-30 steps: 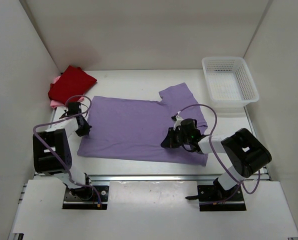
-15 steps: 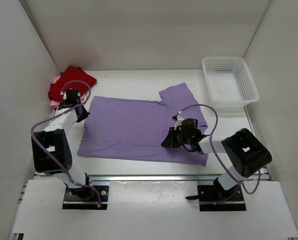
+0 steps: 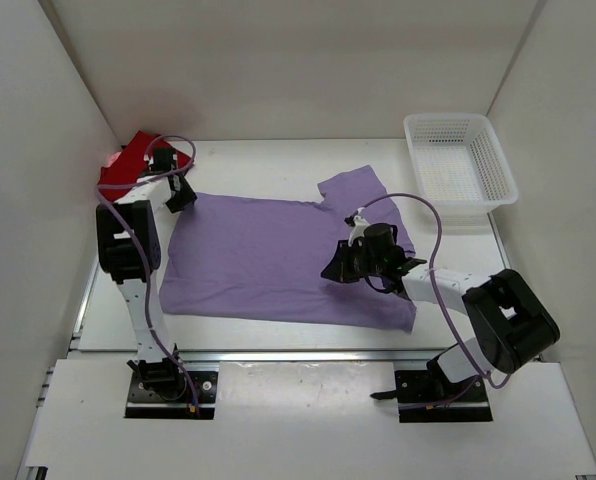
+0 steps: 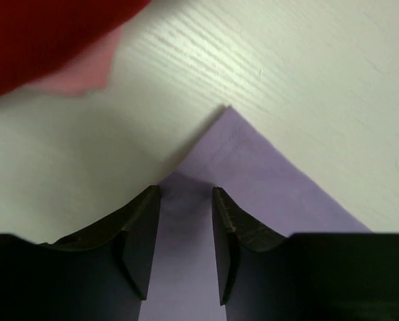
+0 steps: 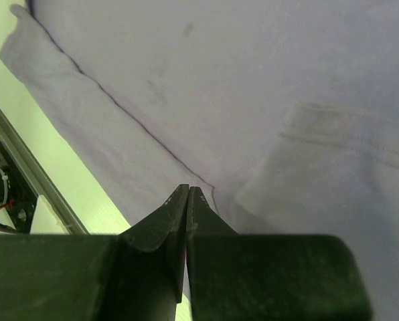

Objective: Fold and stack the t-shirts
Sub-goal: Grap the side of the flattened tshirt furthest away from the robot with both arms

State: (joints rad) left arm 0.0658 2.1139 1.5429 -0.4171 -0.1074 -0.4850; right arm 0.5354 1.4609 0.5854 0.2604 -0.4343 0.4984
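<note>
Top view: lavender t-shirt (image 3: 268, 255) lies spread flat on the table (image 3: 258, 165), centre of frame, one sleeve up toward the upper right. Its lower right part is folded over on itself.

L gripper (image 3: 183, 197) is at the shirt's upper left corner. L wrist view: L gripper (image 4: 186, 194) has its jaws parted, released, one finger either side of the lavender t-shirt (image 4: 253, 180) corner point. Cloth lies flat in the gap btwn them, nothing clamped. Corner tip pokes out just past the fingertips onto bare tabletop.

Dark red t-shirt (image 3: 128, 165) is bunched at the far left, against the side wall, just beside the L gripper. A bit of the pink t-shirt (image 3: 110, 160) peeks out at its edge. L wrist view: dark red t-shirt (image 4: 39, 33) fills the upper left of the frame w/ the pink t-shirt (image 4: 79, 70) showing below it, both apart from the lavender corner.

R gripper (image 3: 336, 272) sits low over the shirt, right of centre. R wrist view: R gripper (image 5: 187, 190) is clenched, tips pressed together right at a fold edge of the lavender t-shirt (image 5: 206, 80). Can't tell if any cloth is pinched.

White mesh basket (image 3: 498, 165) is in the upper right, well apart from the shirts.
</note>
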